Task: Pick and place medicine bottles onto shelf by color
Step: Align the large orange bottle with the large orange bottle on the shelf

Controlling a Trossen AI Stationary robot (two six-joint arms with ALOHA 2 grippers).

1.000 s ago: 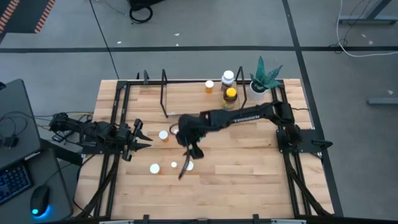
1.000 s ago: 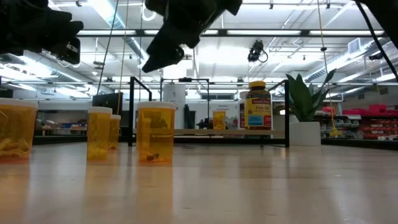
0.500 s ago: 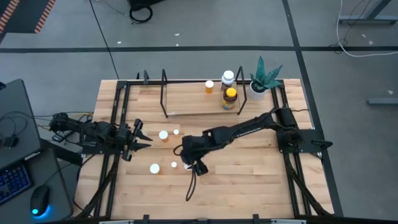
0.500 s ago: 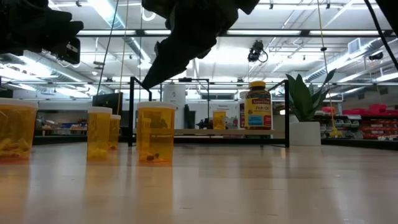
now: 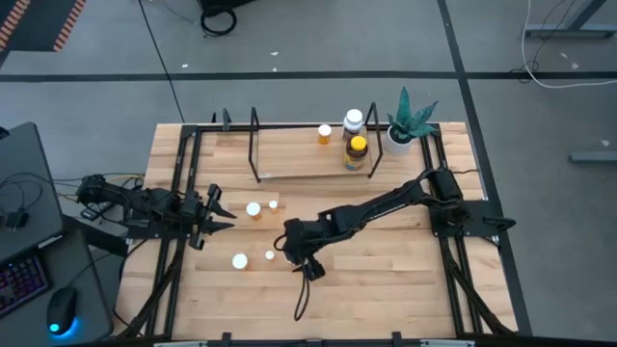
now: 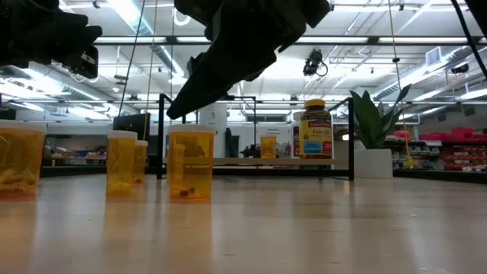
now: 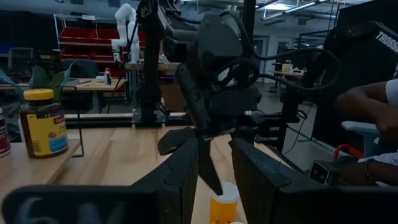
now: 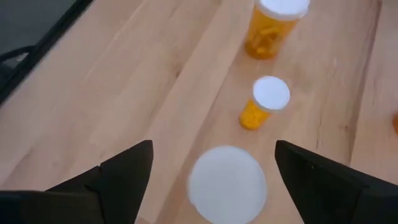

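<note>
The right gripper (image 8: 211, 165) hung with its fingers spread over a white-capped orange bottle (image 8: 227, 185), probably to straddle it for a grasp. The shelf (image 5: 308, 173) lay toward twelve o'clock. The left gripper (image 5: 214, 217), fingers slightly apart, waited at nine o'clock.

Bright overhead room lights (image 6: 144, 19), backlit arm silhouettes, blurred near cap (image 8: 227, 182).

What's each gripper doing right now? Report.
Left gripper: partly open, empty, parked at the table's left.
Right gripper: open, above a white-capped orange bottle.
</note>
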